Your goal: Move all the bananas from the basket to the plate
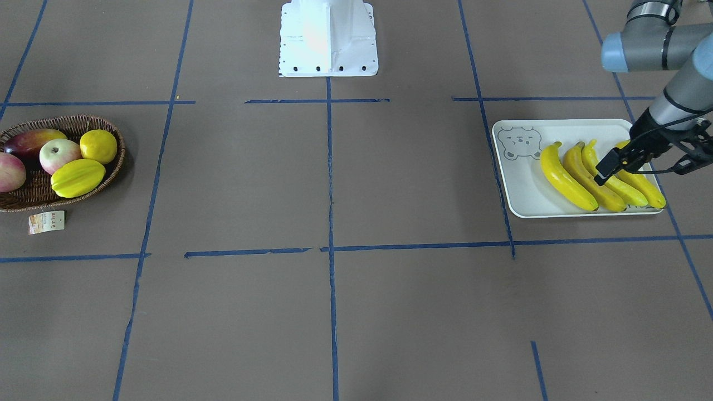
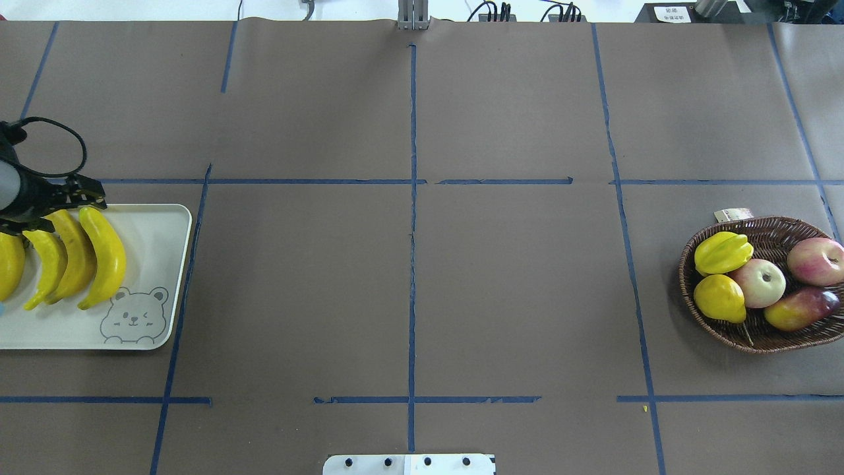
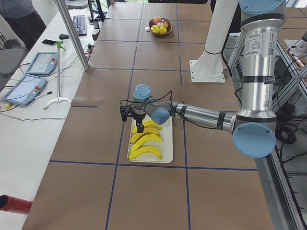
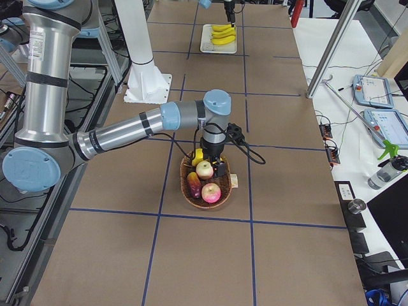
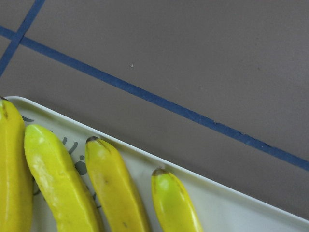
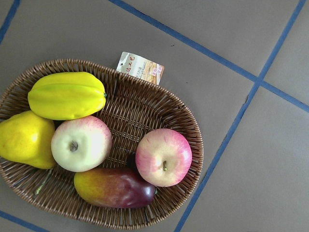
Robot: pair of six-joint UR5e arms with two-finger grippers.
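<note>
Four smooth curved bananas (image 1: 565,178) lie side by side on the pale rectangular plate (image 1: 523,189). The oval woven wicker basket (image 2: 778,234) holds other fruit (image 2: 758,282). Left jaws spread above the bananas; right jaws: spread above the basket.

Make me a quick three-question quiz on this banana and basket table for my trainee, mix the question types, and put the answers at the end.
1. How many bananas lie on the plate?
2. True or false: the basket has a banana in it.
3. Multiple choice: the left gripper hangs over A) the plate, B) the basket, C) the middle of the table.
Key: 1 four; 2 false; 3 A.
</note>
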